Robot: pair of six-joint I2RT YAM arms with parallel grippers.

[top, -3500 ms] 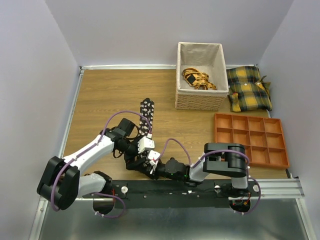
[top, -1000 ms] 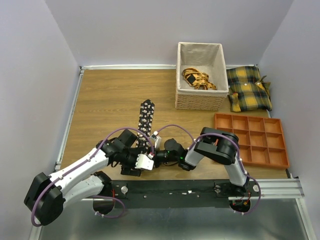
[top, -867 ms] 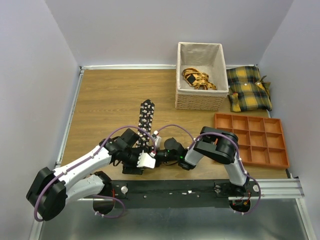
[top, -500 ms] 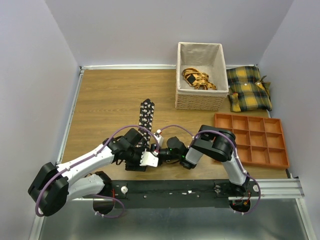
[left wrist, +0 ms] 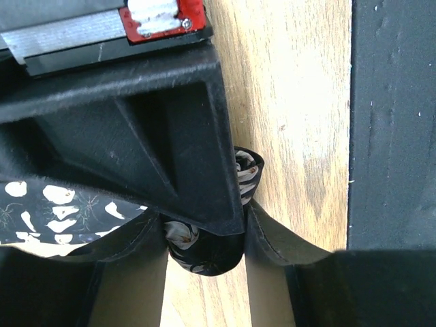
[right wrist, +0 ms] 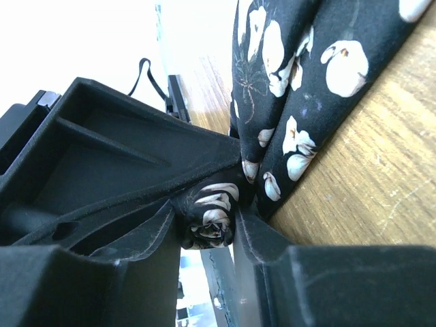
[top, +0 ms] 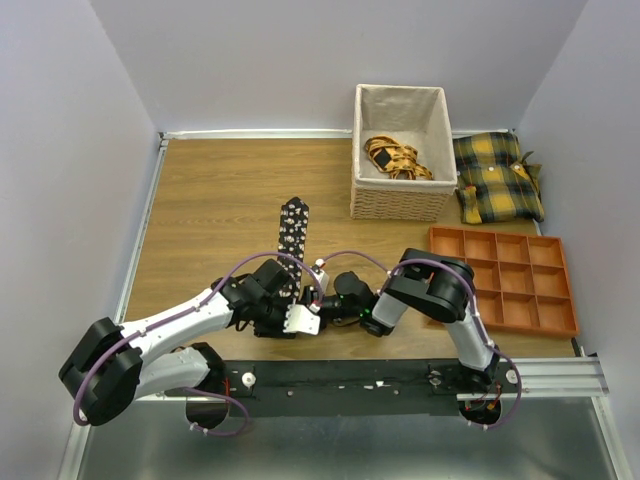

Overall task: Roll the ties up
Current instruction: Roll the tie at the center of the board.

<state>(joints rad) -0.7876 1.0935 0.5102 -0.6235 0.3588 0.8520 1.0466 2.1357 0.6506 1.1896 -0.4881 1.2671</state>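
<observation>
Wooden table [top: 210, 190] fills a white-walled cell, and near its front edge both arms meet over one black floral tie [top: 292, 232]. The tie's flat part runs away from the arms toward the table's middle, and its near end is wound into a small coil. The left end effector [left wrist: 204, 253] has its fingers drawn in on that coil, one at each side, touching it. The right end effector [right wrist: 208, 228] is likewise clamped on the coil, with the loose strip lying beside it on the wood. A wicker basket [top: 400, 205], an orange compartment tray [top: 540, 330] and plaid cushions [top: 498, 180] sit well apart at the right.
</observation>
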